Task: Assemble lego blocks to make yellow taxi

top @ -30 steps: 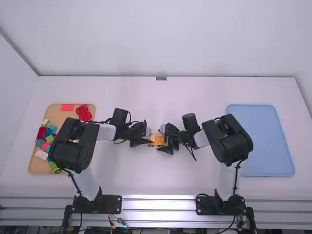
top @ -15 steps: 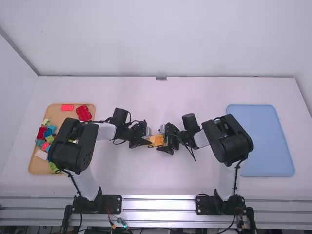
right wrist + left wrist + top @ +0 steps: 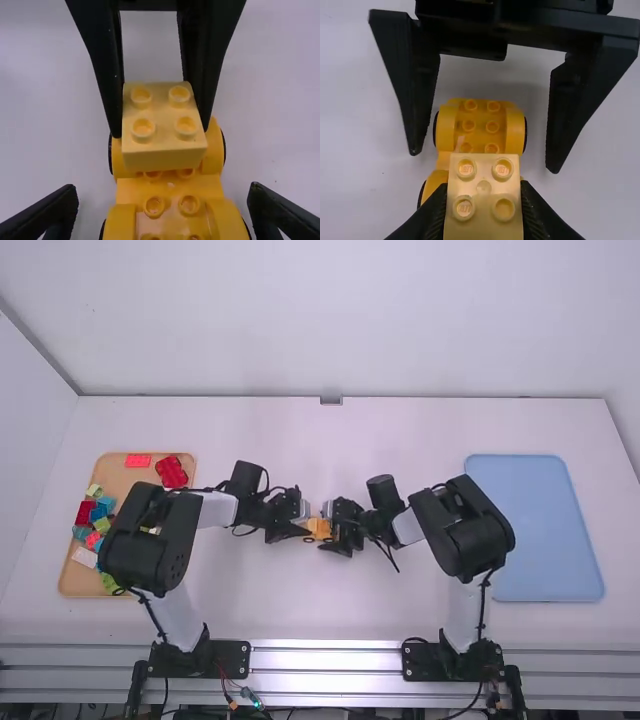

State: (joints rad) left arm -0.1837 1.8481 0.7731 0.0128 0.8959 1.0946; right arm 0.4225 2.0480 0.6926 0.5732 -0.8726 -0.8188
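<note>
The pale yellow block (image 3: 164,117) is clamped in the left gripper (image 3: 303,527), over one end of the yellow wheeled base (image 3: 479,131), the other end being flanked by the right gripper's (image 3: 331,530) parted fingers.

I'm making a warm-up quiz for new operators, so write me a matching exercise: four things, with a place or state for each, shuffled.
1. Pale yellow four-stud plastic block
2. Yellow studded plastic car base
3. Flat blue plastic tray
4. Right end effector

A. Fingers spread open
B. Toward the table's right side
C. Gripped by the left end effector
D. Has black wheels

Pairs: 1-C, 2-D, 3-B, 4-A
</note>
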